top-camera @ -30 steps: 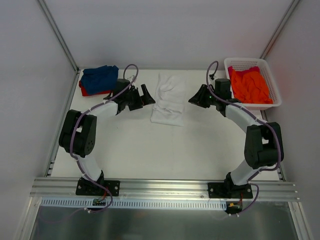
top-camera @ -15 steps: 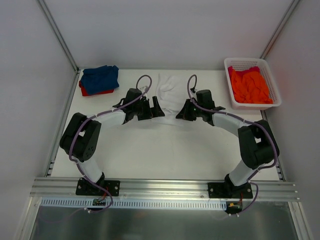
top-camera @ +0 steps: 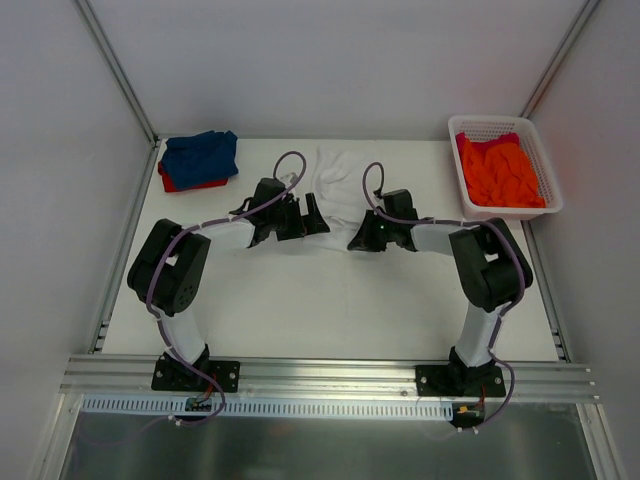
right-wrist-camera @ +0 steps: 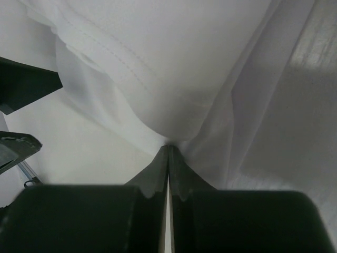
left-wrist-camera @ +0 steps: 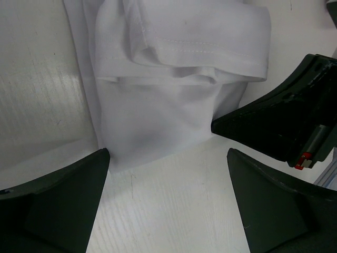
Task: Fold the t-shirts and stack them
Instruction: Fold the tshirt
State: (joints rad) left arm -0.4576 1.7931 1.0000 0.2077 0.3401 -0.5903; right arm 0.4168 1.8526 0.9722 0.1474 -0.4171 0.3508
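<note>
Right end effector (top-camera: 356,243) slid inward, pinching white t-shirt (top-camera: 337,175) at its edge; left end effector (top-camera: 318,217) stands wide.

I see my left arm (top-camera: 170,282) and right arm (top-camera: 490,270) built from white tubes and fat black joints, each with a thin purple cable (top-camera: 290,154) looping along it, a flat black foot (top-camera: 195,375), and dark wedge-shaped fingers (left-wrist-camera: 52,205) with slanted tips.

The white t-shirt (left-wrist-camera: 174,63) is soft matt cloth with a stitched hem. The worktop (left-wrist-camera: 174,211) is matt white and faintly grained. The left claw (left-wrist-camera: 167,155) is matt black plastic. At the upper right, the basket (top-camera: 488,122) is white plastic lattice, and the orange t-shirt (top-camera: 498,172) in it is crumpled matt cloth.
</note>
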